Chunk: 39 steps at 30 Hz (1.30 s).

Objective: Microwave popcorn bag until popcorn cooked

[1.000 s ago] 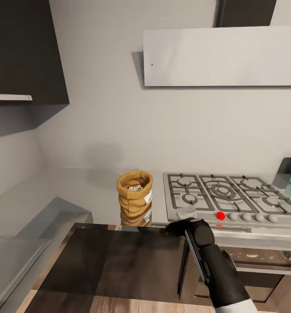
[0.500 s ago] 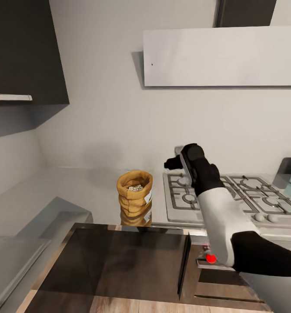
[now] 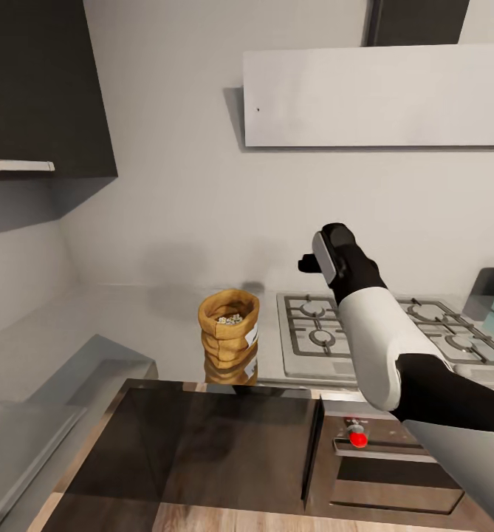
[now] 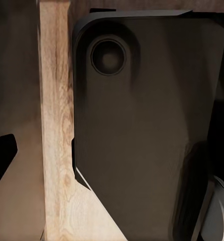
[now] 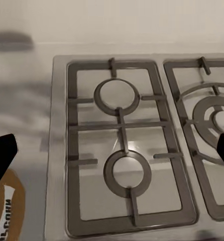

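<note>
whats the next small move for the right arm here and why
Probably swing the right claw toward the robot's left and lower it at the popcorn bag. The claw hangs raised above the gas hob, holding nothing, its fingers spread wide in the right wrist view, while the bag stands upright and untouched on the countertop beside the hob, its top open.

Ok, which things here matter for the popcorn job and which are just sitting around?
For the job:
- popcorn bag, upright on the countertop
- popcorn showing in its open top
- right end effector, raised above the hob, holding nothing

Just there:
- gas hob
- range hood
- dark wall cabinet
</note>
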Tool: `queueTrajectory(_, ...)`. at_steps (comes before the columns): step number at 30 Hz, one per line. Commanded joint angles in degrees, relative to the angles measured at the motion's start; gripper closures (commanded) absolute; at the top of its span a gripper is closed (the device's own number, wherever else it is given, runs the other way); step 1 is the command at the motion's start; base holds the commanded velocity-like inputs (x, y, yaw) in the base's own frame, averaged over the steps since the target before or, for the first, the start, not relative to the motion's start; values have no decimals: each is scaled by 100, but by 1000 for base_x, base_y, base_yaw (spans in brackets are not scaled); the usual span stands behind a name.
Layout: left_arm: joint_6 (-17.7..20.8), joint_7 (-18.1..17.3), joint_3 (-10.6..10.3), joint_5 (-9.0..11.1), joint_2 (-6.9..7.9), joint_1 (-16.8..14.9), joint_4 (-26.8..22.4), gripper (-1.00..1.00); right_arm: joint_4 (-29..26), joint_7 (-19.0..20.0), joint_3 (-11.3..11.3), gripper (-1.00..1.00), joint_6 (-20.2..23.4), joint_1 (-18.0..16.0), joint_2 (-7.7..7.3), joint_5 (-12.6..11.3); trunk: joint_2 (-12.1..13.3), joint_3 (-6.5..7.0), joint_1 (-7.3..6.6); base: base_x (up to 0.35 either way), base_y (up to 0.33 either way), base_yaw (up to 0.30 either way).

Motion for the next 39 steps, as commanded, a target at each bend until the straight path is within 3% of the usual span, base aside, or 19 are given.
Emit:
queueTrajectory(1, -14, 4, 7, 16, -1, -1, -2, -100, -4, -23, -24, -100, 17, -5, 7, -32, -4, -7, 0, 0, 0, 0)
queueTrajectory(6, -15, 4, 7, 16, 2, -1, -2, -100, -4, -53, -13, -100, 17, -5, 7, -265, -4, -7, 0, 0, 0, 0)
queueTrajectory(11, -14, 4, 7, 16, -1, -1, -3, -100, -4, -64, -17, -100, 17, -5, 7, -259, -4, -7, 0, 0, 0, 69)
queueTrajectory(24, -9, 4, 7, 15, -5, -1, -2, -100, 22, -62, -23, -100, 17, -5, 7, -273, -4, -7, 0, 0, 0, 268)
queueTrajectory(31, -6, 4, -2, -17, -18, -1, -2, -100, 709, -62, -30, -100, 17, -5, 7, -252, -4, -7, 0, 0, 0, 277)
queueTrajectory(39, -6, 4, -2, -13, -16, -1, -2, -100, 787, -59, -40, -100, 17, -5, 7, -258, -4, -7, 0, 0, 0, 277)
